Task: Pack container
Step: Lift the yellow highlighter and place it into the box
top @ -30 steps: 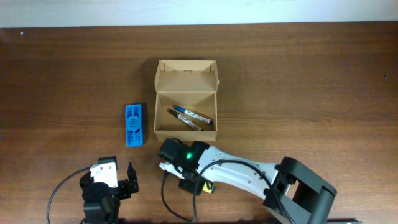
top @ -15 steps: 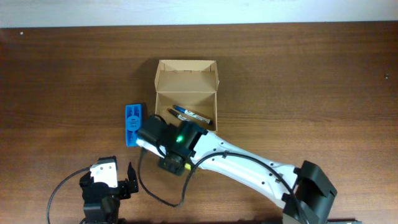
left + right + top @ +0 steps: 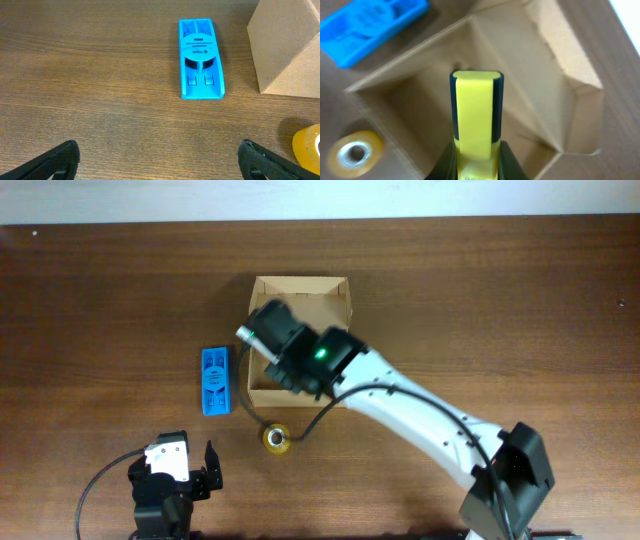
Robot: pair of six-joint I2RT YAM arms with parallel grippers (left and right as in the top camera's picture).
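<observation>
The container, an open tan cardboard box with its flap lid standing at the far side, sits mid-table; it also shows in the right wrist view and as a corner in the left wrist view. My right gripper is shut on a flat yellow item with black edges and holds it above the box's open inside. In the overhead view the right gripper is over the box's left half and hides its contents. My left gripper is open and empty near the table's front edge.
A flat blue plastic rectangle lies left of the box, also seen in both wrist views. A yellow tape roll lies on the table just in front of the box.
My right arm has swung from the table in front of the box up and over the box, carrying the yellow item. The tape roll now shows on the table. The left arm has not moved.
</observation>
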